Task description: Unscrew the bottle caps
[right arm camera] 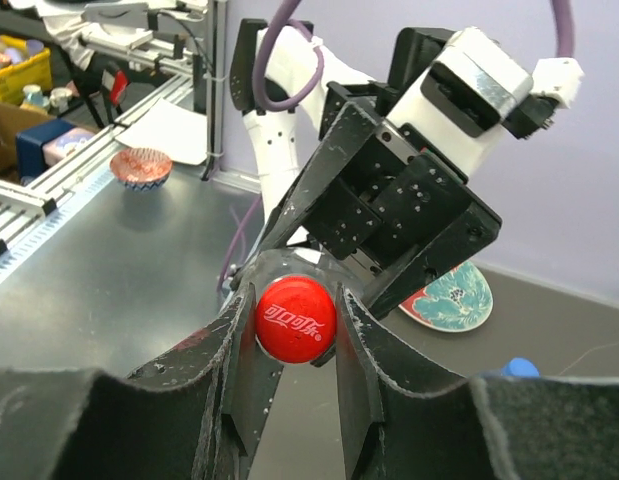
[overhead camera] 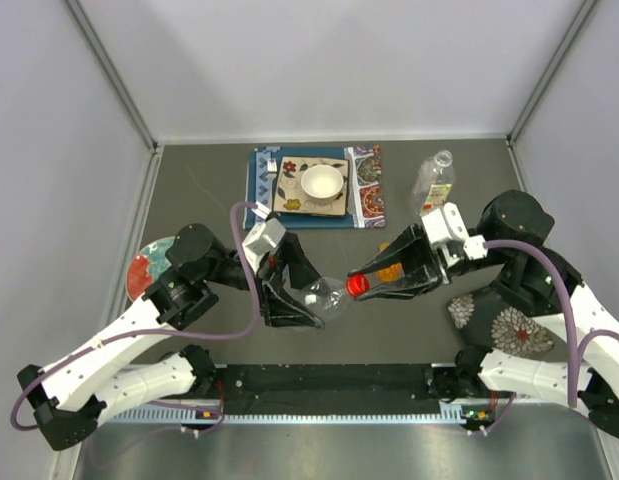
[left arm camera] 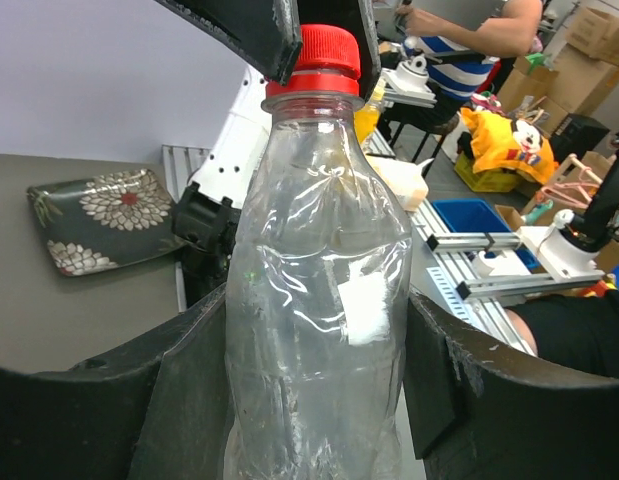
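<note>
One held bottle (overhead camera: 331, 296), two standing bottles (overhead camera: 435, 180); one red cap (right arm camera: 295, 320) in right tool (overhead camera: 361, 285)

The bottle (left arm camera: 319, 300) is cut off at the left wrist view's bottom edge. From the right wrist, a blue cap (right arm camera: 520, 367), at 4 o'clock from the red cap (right arm camera: 295, 318), sits half hidden behind the right claw (right arm camera: 295, 335).

Pale panel walls (overhead camera: 329, 60) enclose a dark grey counter (overhead camera: 209, 190), with metal rails (overhead camera: 114, 75) at the corners. Beyond it stand cardboard boxes (left arm camera: 594, 30) and a blue bin (left arm camera: 474, 215).
</note>
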Controlling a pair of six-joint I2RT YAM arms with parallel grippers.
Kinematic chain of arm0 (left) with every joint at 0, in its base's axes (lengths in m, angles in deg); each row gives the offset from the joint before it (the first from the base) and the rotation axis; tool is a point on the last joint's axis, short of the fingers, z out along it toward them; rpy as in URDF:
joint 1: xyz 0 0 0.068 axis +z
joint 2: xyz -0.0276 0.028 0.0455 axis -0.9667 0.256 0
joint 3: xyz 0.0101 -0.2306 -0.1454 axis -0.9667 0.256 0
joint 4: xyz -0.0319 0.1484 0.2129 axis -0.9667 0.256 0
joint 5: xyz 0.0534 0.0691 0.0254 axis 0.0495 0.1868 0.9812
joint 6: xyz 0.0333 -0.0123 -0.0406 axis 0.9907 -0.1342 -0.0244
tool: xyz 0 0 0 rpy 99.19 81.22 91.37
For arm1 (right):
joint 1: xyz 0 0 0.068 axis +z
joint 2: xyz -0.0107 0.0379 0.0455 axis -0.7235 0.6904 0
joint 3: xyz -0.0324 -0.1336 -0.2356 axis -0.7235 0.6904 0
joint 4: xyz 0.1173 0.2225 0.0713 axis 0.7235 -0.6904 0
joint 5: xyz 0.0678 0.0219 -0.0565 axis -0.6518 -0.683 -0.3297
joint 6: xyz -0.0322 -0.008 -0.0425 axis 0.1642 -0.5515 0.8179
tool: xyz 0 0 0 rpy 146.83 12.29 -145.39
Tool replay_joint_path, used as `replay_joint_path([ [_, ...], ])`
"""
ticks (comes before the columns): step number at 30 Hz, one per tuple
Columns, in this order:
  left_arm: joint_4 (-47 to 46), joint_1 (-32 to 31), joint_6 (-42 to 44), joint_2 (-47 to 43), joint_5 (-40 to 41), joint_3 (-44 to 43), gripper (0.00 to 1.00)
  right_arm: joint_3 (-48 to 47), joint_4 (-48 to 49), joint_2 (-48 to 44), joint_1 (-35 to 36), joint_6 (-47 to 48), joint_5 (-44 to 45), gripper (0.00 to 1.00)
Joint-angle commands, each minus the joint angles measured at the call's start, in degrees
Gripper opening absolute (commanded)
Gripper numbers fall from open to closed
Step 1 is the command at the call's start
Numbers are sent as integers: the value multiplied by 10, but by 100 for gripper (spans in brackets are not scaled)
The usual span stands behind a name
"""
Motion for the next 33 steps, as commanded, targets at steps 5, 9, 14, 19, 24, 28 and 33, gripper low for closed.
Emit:
replay_joint_path([
  [5,-88,8,-17,-7,0,-9,7,-5,-119,18,-5,81,-56,0],
  [9,-52,8,16,-6,11,-13,6,-16,-113,11,-5,65,4,7],
  [14,9,8,70,-14,77,-17,9,-38,-87,-1,-5,3,138,63],
  [19,35,7,102,-11,117,-20,8,-52,-39,0,-4,-50,282,86],
  [24,61,7,136,-11,168,-26,4,-50,6,3,-5,-133,389,90],
  [28,73,7,159,-15,204,-26,1,-58,22,15,-5,-200,441,94],
  [33,76,7,179,-25,256,-20,0,-71,19,33,-5,-291,479,98],
])
